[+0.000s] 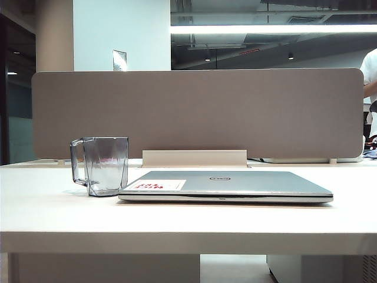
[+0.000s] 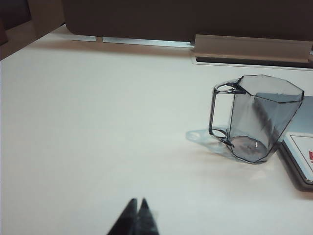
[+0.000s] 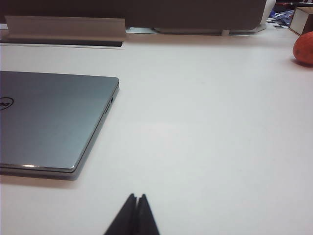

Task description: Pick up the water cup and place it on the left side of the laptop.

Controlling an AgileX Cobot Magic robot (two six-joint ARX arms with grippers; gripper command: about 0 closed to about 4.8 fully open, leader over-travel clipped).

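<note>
Transparent grey-tinted, faceted and thick at the base, the water cup stands upright on the table at about 9 o'clock of the laptop in the exterior view, just beside the laptop's left front corner; whether the two touch cannot be told. Its angular handle points to 9 o'clock, away from the laptop. The cup looks empty, rigid and smooth, so it would probably be light but slippery and liable to crack or chip if knocked against the laptop's edge. The likeliest holds are across the faceted wall near the rim, or on the handle, which lies free on the open side. Judged from this placement, the cup already sits on the laptop's left.

The laptop lies closed and flat, lid logo uppermost, with a white sticker bearing red print at its left corner. A grey partition panel stands behind at 12 o'clock.

Left hand: fingers pressed together, holding nothing, low over bare table well short of the cup. Right hand: likewise closed and empty, near the laptop's right edge.

Count: one cup, one laptop, two hands, one orange-red object, only partly in view, far off at the table's right.
</note>
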